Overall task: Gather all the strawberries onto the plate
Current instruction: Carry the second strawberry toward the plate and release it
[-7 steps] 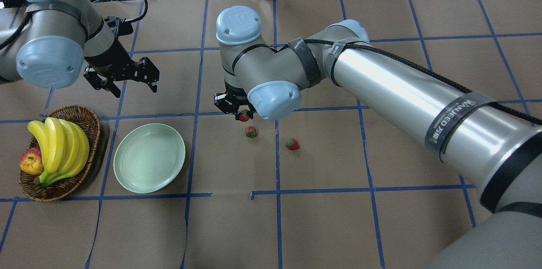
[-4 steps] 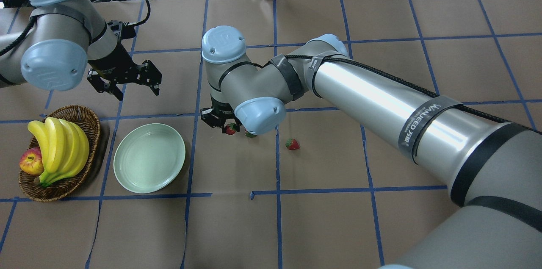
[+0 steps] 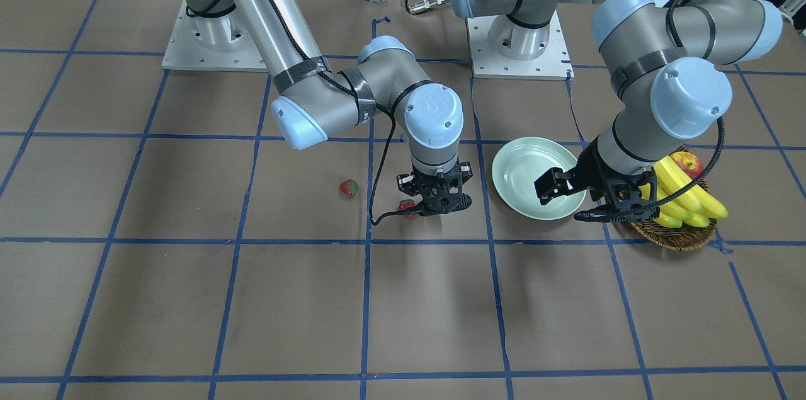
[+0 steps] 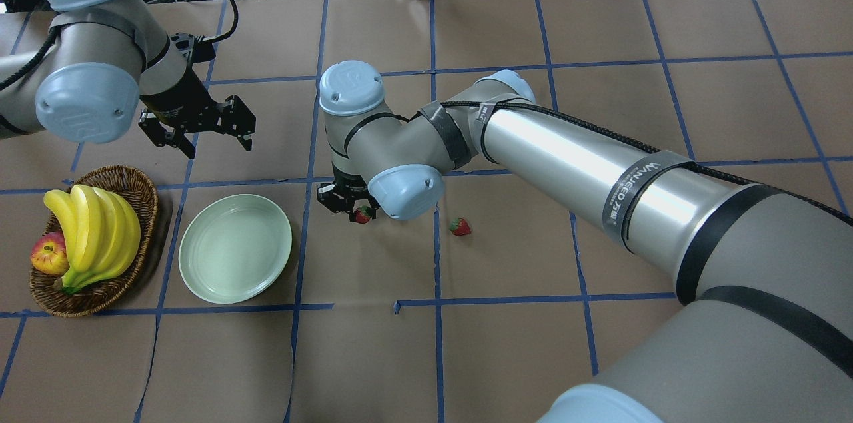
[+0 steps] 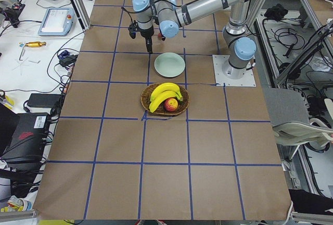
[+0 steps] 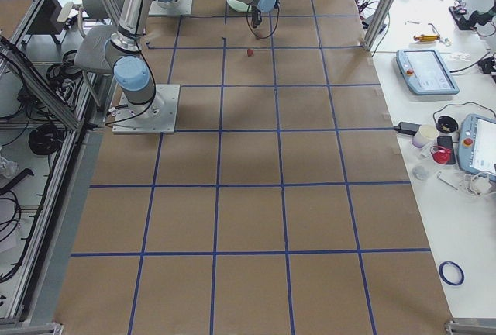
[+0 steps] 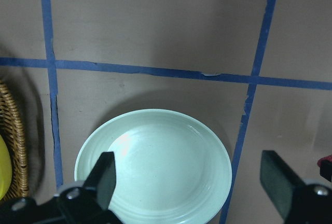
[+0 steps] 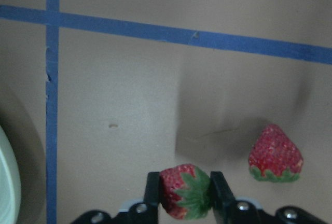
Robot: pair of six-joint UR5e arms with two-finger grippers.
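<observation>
A: Right wrist: right gripper [image 8: 184, 182] closed narrow on first strawberry [image 8: 182, 193]; second strawberry [image 8: 275, 154] on the paper [image 8: 129, 89] nearby.
B: Left wrist: left gripper [image 7: 192, 177] spread wide, holding nothing, over the plate [image 7: 155, 162].
A: Overhead: third strawberry [image 4: 460, 226] well right of the plate.

Bright, even light; soft shadows.

- From behind the robot [image 4: 566, 163] we look forward and down on the table [image 4: 373, 356].
- From across the table we face the robot, looking steeply down.
- From each table end we look along it, from far off.
- Each wrist camera looks down from close by; the left one shares the plate [image 7: 155, 162] with both high views.
</observation>
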